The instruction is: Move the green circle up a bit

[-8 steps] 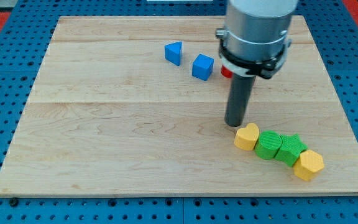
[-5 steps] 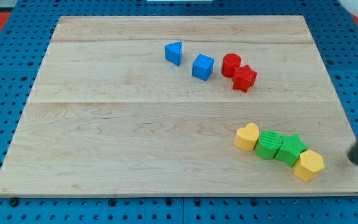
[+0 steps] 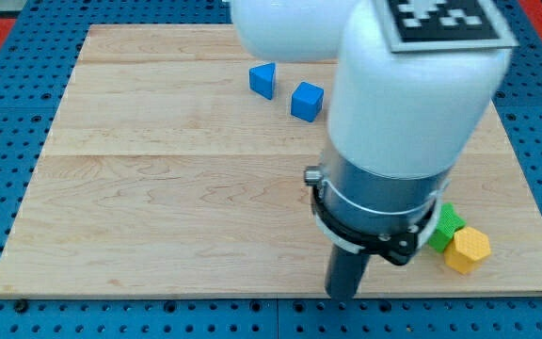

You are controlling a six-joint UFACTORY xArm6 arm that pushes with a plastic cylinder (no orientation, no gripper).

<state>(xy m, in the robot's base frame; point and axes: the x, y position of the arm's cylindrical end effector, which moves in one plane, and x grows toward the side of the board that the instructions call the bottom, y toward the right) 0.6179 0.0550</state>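
My arm fills the view's right half and hides the green circle. My tip rests on the board near its bottom edge, below and left of where the row of yellow and green blocks lies. Of that row only part of a green block and the yellow block at its right end show. How close the tip is to the hidden blocks cannot be told.
A blue triangle and a blue cube sit at the upper middle of the wooden board. The red blocks are hidden behind the arm. The board's bottom edge runs just below the tip.
The tip went from above the yellow heart, out past the board's right edge, to the bottom edge below the row. The arm now covers the red blocks, yellow heart and green circle.
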